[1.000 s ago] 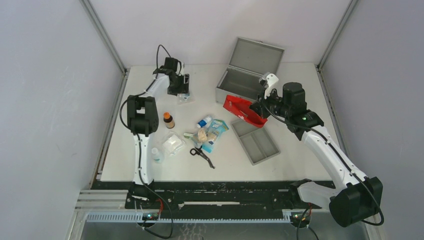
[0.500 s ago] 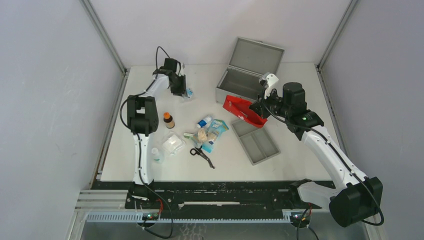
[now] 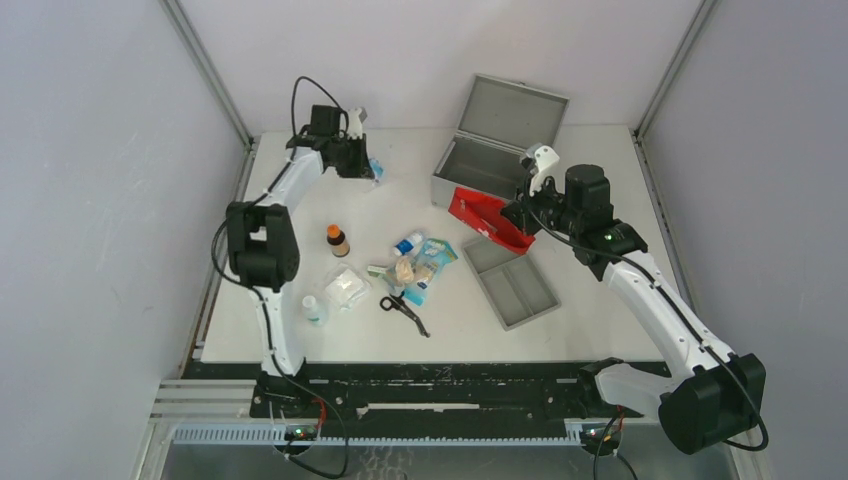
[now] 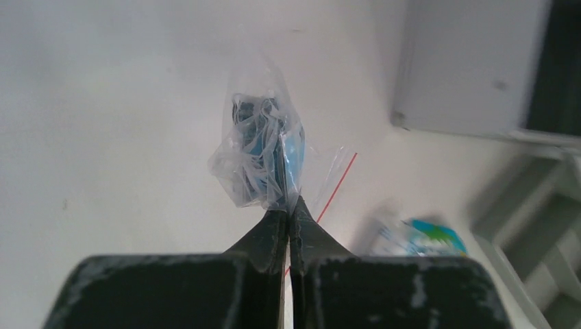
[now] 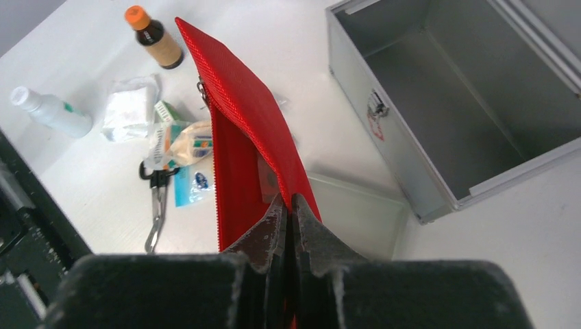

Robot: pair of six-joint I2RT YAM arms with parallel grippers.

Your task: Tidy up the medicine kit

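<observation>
Closing over the last second from wide apart to fully together, the left end effector (image 4: 288,209) now pinches the edge of a clear plastic bag (image 4: 262,154) with blue contents. The bag sticks out ahead of the fingertips, and the arm has drawn back and up at the far left of the surface (image 3: 300,215). In the wrist view the bag appears to be clear of the surface, though that is hard to confirm from overhead.

The right end effector (image 5: 288,209) has not shifted. It is clamped shut on the edge of a red pouch (image 5: 240,130), which hangs just in front of the medicine kit (image 5: 390,157).

The kit sits at the far right of the surface with its lid tipped back and its inside bare. The grey tray (image 3: 512,285) lies near it, toward the arms.

With the fresh grip, the bag is probably next to be carried across to the kit, while the pouch waits at its front wall. The brown bottle (image 3: 338,240), the scissors (image 3: 405,312), the white bottle (image 3: 313,308) and the loose packets in the middle remain unpacked, so most of the task is not yet done.
</observation>
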